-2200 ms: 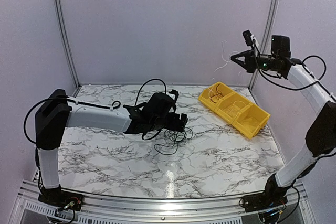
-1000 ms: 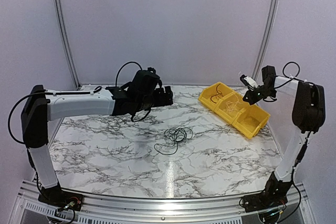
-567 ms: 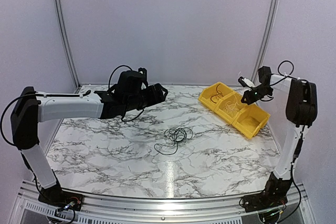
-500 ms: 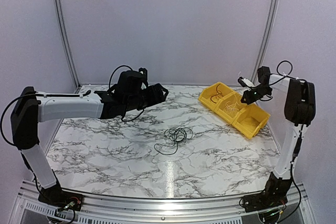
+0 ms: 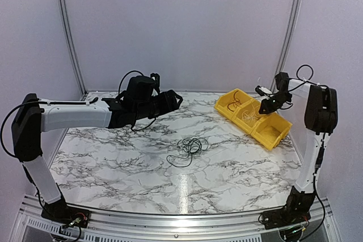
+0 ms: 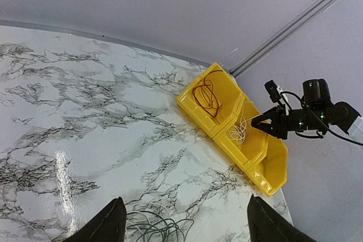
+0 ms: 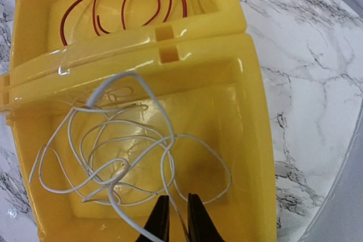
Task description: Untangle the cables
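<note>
Landmark: we take the row of yellow bins [image 5: 271, 139] [image 6: 273, 169] [image 7: 249, 140], three compartments joined side by side, standing on the marble table [image 5: 113, 157] at its far right.

Black cables: we see the black cables [image 5: 190, 147] [image 6: 156, 226] lying in one loose, looped heap on the table. The heap is well apart from the bins, to their left and on the side nearer the arm bases. Nothing touches it.

Left gripper: we find the left gripper [image 5: 177, 100] [image 6: 184, 225] in the air well to the left of the bins, pointing toward them. Its fingers [image 6: 110, 222] are spread wide and have hold of nothing.

Right gripper: the right gripper [image 5: 262, 107] [image 6: 255, 122] [image 7: 177, 219] hangs right over the middle compartment of the bins, pointing down into it. Its fingertips [image 7: 161, 219] stand only a sliver apart. One strand of wire runs down into that gap, and we cannot tell whether it is pinched or lies free.

White wire: a white wire [image 6: 238, 131] [image 7: 130, 162] lies in tangled loops in the middle compartment of the bins, one loop arching up toward the dividing wall.

Red wire: a red wire [image 6: 205, 92] [image 7: 122, 1] lies coiled in the end compartment of the bins, the one farthest from the right arm's base.
</note>
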Available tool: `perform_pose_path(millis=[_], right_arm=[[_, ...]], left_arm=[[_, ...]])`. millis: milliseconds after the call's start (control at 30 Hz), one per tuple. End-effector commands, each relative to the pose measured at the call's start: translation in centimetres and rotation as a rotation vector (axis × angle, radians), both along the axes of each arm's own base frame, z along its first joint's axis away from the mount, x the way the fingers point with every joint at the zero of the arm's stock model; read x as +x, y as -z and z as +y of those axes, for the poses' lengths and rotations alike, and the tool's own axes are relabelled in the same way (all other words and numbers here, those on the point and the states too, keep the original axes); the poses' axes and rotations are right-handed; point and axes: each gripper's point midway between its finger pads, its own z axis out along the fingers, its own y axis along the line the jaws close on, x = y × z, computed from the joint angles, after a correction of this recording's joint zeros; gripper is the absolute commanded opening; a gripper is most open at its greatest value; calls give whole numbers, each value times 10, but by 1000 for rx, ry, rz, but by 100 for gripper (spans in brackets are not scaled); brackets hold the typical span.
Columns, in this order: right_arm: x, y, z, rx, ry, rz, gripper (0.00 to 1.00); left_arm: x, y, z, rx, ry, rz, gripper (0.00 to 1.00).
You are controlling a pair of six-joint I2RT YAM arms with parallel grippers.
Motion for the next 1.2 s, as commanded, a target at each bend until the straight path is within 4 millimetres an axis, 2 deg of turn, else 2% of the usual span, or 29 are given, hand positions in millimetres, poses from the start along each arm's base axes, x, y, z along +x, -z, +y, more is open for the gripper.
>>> perform_pose_path(millis=[0, 200, 400, 500, 600, 700, 833, 1000, 1167], right_arm=[[-9, -53, -6, -66, 12, -67, 22], [-29, -97, -6, -113, -28, -127, 39], [-37, -134, 9, -86, -97, -198, 42], [-42, -145, 36, -20, -194, -236, 40], [-59, -149, 85, 79, -345, -268, 35], [-78, -145, 138, 136, -489, -282, 33], [-101, -117, 190, 157, -623, -224, 33], [-125, -66, 237, 209, -713, -79, 33], [-137, -19, 264, 226, -742, 29, 38]], left_arm=[[3, -16, 1, -26, -11, -41, 77], [5, -3, 4, 38, -13, -44, 77], [2, 27, 6, 195, 27, -4, 76], [-2, 36, 6, 223, 54, 11, 75], [-8, 50, 2, 252, 102, 35, 69], [-10, 71, 8, 291, 82, 95, 66], [-13, 87, 15, 317, 57, 143, 68], [-20, 88, 12, 330, 82, 133, 70], [-24, 91, 17, 349, 69, 150, 71]])
